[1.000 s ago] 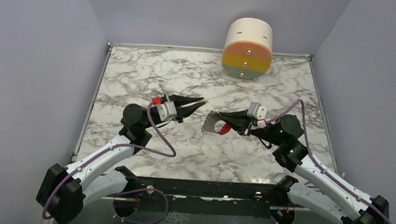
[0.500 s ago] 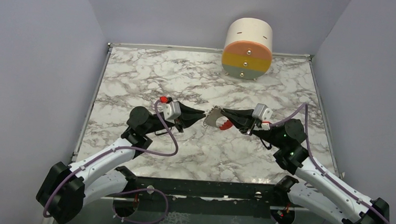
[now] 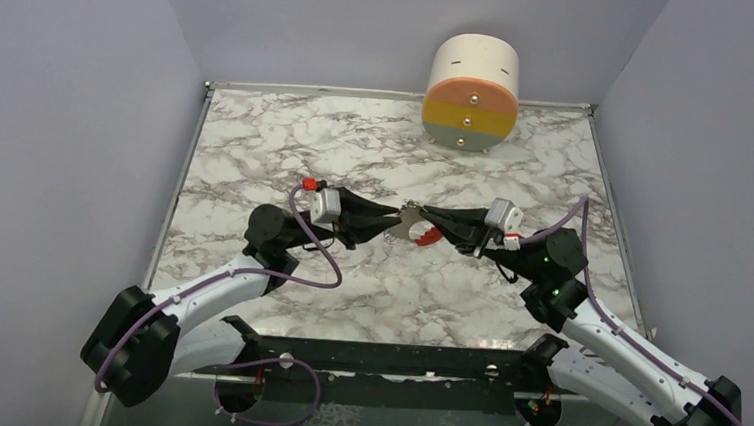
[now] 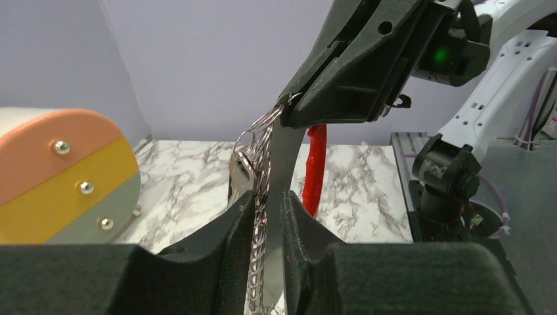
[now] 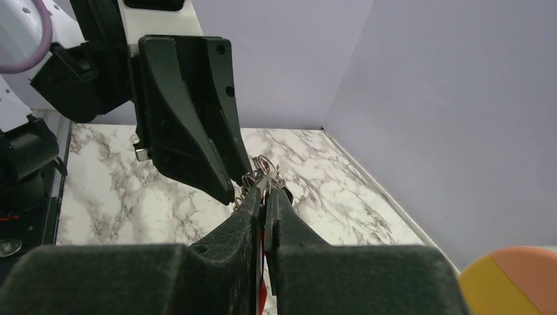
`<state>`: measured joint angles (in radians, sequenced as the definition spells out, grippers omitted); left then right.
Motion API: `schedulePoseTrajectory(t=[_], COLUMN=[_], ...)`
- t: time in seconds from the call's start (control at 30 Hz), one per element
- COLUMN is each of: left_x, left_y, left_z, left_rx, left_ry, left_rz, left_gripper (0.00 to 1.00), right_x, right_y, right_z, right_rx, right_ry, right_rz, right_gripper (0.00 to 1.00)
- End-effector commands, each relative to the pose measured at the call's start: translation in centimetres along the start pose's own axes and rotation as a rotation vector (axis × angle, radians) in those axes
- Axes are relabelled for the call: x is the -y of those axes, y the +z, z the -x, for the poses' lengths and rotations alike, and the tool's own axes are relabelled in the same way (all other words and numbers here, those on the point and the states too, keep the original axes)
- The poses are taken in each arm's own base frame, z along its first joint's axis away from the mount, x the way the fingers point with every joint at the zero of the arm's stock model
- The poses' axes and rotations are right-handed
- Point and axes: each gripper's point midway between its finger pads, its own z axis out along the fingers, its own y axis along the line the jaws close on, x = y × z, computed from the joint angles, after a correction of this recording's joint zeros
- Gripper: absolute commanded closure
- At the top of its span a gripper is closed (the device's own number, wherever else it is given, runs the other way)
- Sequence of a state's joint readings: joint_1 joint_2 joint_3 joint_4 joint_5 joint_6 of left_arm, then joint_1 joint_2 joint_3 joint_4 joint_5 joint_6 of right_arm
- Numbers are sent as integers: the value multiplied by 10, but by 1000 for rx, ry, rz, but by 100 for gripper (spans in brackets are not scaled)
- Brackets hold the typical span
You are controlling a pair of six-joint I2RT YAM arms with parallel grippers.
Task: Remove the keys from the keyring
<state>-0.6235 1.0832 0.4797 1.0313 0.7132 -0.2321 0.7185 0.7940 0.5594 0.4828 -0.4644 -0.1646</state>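
Keyring [image 4: 260, 190]: held off the tabletop [image 3: 288, 137], near its middle, strung between my two hands. From the top view it sits exactly where the two fingertips nearly meet [image 3: 411, 218].

Left wrist view: the silver link chain runs downward from a cluster of thin wire rings at the top. A small flat silvery key [image 4: 240, 172] hangs from those rings, lying against the chain. I cannot make out its head colour, and I cannot pick out a second key. A flat grey strip hangs just beside the chain; what it is, I cannot tell. The red curved clip [image 4: 316, 172] hangs behind the chain, on the side toward my right arm, its lower end hidden behind my left finger.

Right hand [image 5: 265, 187]: closed, fingertips pinched together on the wire rings at the top of the keyring. The rings stick out just past the tips.

Left hand [image 4: 269, 200]: comes in from the opposite side, jaws a little apart, with the chain and the grey strip passing down through the gap. The chain lies against one finger. Whether the jaws actually clamp it, I cannot tell from these views. In the right wrist view the left fingertip touches the rings from the side.

Both arms reach inward from the near edge, forearms well above the marble tabletop.

Far edge of the tabletop: a cream cylinder [image 3: 473, 79] lying on its side, its round face banded pink, yellow and grey with three small studs, well apart from both hands
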Motion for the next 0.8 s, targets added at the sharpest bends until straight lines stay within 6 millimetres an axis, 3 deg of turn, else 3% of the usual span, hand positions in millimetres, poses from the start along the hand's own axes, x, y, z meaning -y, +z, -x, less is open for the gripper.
schedulePoseTrajectory(t=[0.0, 0.27, 0.43, 0.6, 0.77], left_x=[16, 33, 35, 37, 41], left_y=[9, 12, 17, 20, 21], left_z=[27, 32, 40, 50, 54], left_rx=[109, 204, 244, 257, 249], left_ry=[3, -120, -134, -106, -102], left_rz=[-107, -236, -286, -312, -348], left_gripper=[79, 90, 92, 91, 80], right_x=[-4, -6, -9, -10, -11], right_y=[1, 0, 1, 1, 2], right_z=[16, 20, 17, 12, 10], right_rx=[68, 83, 76, 63, 62], right_ry=[-11, -8, 4, 10, 15], right_rz=[22, 33, 47, 49, 60], right_gripper=[98, 98, 98, 98, 98])
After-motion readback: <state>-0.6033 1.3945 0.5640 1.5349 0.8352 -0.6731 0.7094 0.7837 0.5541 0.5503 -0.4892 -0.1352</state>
